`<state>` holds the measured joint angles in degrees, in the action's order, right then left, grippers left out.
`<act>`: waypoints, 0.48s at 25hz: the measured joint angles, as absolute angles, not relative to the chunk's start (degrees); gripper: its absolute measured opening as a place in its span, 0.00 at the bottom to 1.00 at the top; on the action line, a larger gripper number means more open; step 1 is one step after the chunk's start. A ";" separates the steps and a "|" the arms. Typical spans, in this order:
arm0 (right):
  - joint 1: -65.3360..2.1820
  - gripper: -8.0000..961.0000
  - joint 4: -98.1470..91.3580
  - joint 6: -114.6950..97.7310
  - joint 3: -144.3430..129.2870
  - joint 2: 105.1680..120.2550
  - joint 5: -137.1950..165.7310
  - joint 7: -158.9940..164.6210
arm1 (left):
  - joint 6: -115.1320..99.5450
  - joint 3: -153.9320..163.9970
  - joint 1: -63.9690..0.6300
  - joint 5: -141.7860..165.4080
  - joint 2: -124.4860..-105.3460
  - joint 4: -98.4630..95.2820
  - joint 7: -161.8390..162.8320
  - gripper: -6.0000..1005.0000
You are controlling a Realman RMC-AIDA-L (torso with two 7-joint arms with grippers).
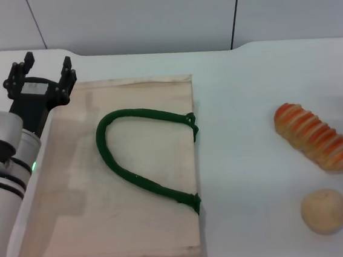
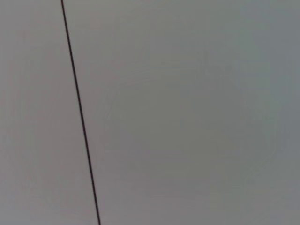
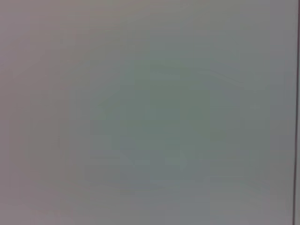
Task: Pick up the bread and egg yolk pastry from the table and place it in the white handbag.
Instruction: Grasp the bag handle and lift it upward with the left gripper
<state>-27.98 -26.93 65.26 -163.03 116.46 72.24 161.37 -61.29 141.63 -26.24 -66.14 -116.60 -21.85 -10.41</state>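
The white handbag [image 1: 134, 187] lies flat on the table at centre-left in the head view, its dark green handle [image 1: 139, 159] looped across its face. The bread [image 1: 315, 136], a tan loaf with orange-red stripes, rests at the right. Nearer me lies the egg yolk pastry [image 1: 324, 211], a plain round tan ball. My left gripper [image 1: 39, 71] hovers open at the bag's far left corner, nothing between its fingers. The right gripper is out of view apart from a dark sliver at the right edge. Both wrist views show only a plain grey surface.
The white table [image 1: 241, 97] runs to a grey wall [image 1: 166, 13] at the back. My left arm [image 1: 1, 163] runs along the bag's left side. Bare tabletop lies between the bag and the two food items.
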 joint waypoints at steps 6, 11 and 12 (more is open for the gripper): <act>-27.96 0.90 -26.45 65.17 -162.93 116.37 72.24 161.37 | -58.49 141.70 -27.68 -64.54 -116.15 -23.14 -10.11 0.69; -27.95 0.90 -26.42 65.13 -162.94 116.30 72.24 161.37 | -57.51 141.66 -27.63 -60.21 -114.84 -26.19 -7.71 0.68; -27.95 0.90 -26.40 65.12 -162.95 116.30 72.25 161.37 | -58.19 141.47 -27.63 -58.82 -114.61 -26.15 -5.87 0.68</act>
<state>-27.95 -26.40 65.12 -162.95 116.30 72.25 161.37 -58.19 141.47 -27.63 -58.82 -114.61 -26.15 -5.87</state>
